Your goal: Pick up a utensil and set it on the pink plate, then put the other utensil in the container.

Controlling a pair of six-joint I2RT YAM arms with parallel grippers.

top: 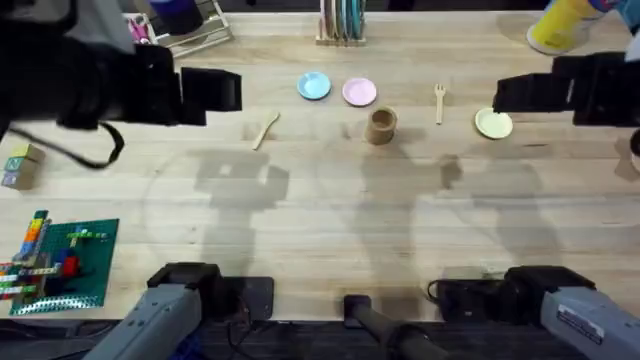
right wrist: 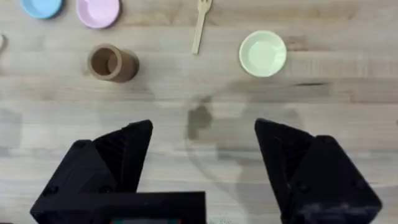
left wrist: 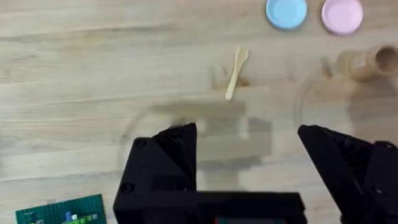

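A pale wooden spoon (top: 266, 130) (left wrist: 236, 73) lies on the table left of centre. The pink plate (top: 359, 92) (left wrist: 342, 15) (right wrist: 97, 11) sits at the back middle, bare. A wooden fork (top: 439, 102) (right wrist: 200, 25) lies right of the tan cup container (top: 381, 126) (left wrist: 367, 62) (right wrist: 111, 63), which stands in front of the pink plate. My left gripper (top: 235, 90) (left wrist: 247, 155) hovers high at the left, open, holding nothing. My right gripper (top: 497, 95) (right wrist: 204, 155) hovers high at the right, open and holding nothing.
A light blue plate (top: 314, 86) (left wrist: 286, 12) sits left of the pink one. A pale yellow-green plate (top: 493, 123) (right wrist: 263, 53) lies right of the fork. A green brick baseplate (top: 60, 262) sits front left, a plate rack (top: 342, 25) at the back.
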